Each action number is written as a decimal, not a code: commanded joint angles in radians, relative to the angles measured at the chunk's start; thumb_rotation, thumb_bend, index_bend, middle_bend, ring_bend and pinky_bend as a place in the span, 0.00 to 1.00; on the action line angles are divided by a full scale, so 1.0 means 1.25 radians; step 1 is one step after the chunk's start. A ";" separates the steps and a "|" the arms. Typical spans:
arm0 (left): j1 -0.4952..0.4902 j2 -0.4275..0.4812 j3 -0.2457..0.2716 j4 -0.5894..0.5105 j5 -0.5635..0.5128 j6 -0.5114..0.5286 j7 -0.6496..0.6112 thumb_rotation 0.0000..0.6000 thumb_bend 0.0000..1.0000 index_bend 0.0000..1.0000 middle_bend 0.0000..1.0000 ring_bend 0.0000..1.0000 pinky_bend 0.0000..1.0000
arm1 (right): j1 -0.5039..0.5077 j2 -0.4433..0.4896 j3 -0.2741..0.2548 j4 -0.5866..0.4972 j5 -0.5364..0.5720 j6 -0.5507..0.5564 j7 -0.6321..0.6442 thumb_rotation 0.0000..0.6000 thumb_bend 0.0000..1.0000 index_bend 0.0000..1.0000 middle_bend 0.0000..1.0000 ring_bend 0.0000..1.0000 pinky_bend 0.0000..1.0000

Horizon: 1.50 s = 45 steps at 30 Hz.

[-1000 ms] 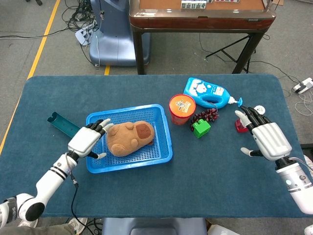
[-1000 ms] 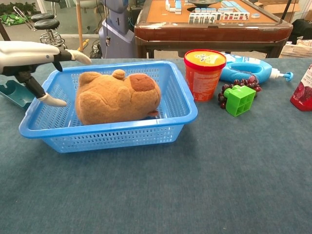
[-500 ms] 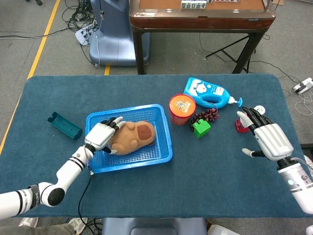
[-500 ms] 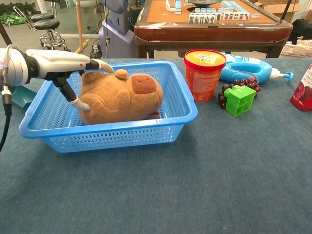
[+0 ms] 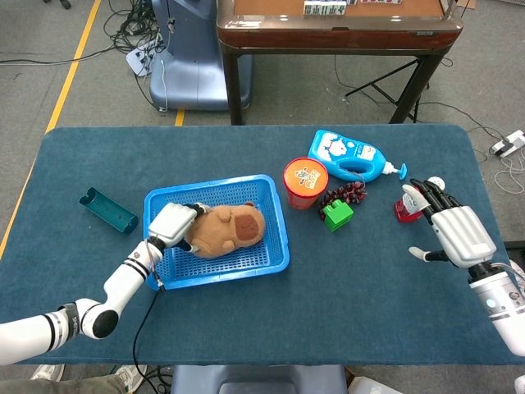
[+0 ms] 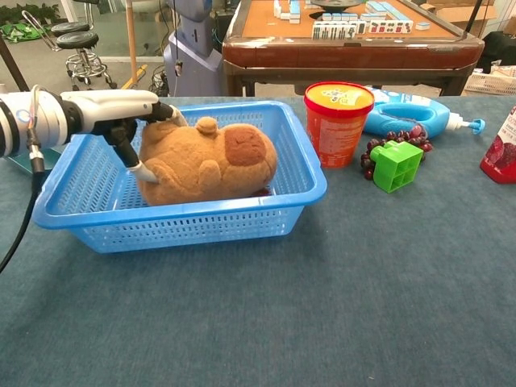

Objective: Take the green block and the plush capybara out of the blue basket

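**A:** Since the plush capybara (image 5: pixel 230 231) is the only thing left in the blue basket (image 5: pixel 275 246), I'd guess that's why the left hand (image 5: pixel 172 224) is at its back end, fingers (image 6: pixel 146 171) pressed into the fur. A real grip? Can't tell.

**B:** Agreed. One green block (image 5: pixel 337 214) sits out on the worktop (image 5: pixel 246 320), beside one orange tub (image 5: pixel 305 181), one grape bunch (image 5: pixel 344 195) and one blue bottle (image 5: pixel 349 155). Right hand (image 5: pixel 459 234) hovers empty, fingers spread.

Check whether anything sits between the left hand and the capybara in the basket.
Nothing visible does: the left hand already touches the plush capybara inside the blue basket, with no other object between them.
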 commanded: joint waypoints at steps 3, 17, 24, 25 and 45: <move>0.020 -0.009 -0.011 0.026 0.052 0.019 -0.092 1.00 0.25 0.57 0.50 0.61 0.81 | -0.003 -0.002 0.004 0.006 0.001 0.001 0.007 1.00 0.05 0.00 0.04 0.02 0.19; 0.129 0.141 -0.023 -0.080 0.158 0.150 -0.283 1.00 0.25 0.55 0.52 0.62 0.81 | -0.011 -0.003 0.012 0.005 -0.011 0.014 0.016 1.00 0.05 0.00 0.04 0.02 0.19; 0.203 0.223 -0.030 -0.122 0.199 0.254 -0.358 1.00 0.25 0.54 0.52 0.62 0.81 | -0.012 -0.003 0.013 0.003 -0.015 0.012 0.013 1.00 0.05 0.00 0.04 0.02 0.19; 0.216 0.235 -0.032 -0.123 0.199 0.271 -0.362 1.00 0.25 0.54 0.52 0.61 0.81 | -0.012 -0.003 0.014 0.003 -0.016 0.012 0.013 1.00 0.05 0.00 0.04 0.02 0.19; 0.341 0.261 0.011 -0.008 0.038 0.292 -0.231 1.00 0.25 0.50 0.52 0.60 0.81 | -0.006 -0.021 0.010 0.033 -0.023 -0.011 0.034 1.00 0.05 0.00 0.05 0.02 0.19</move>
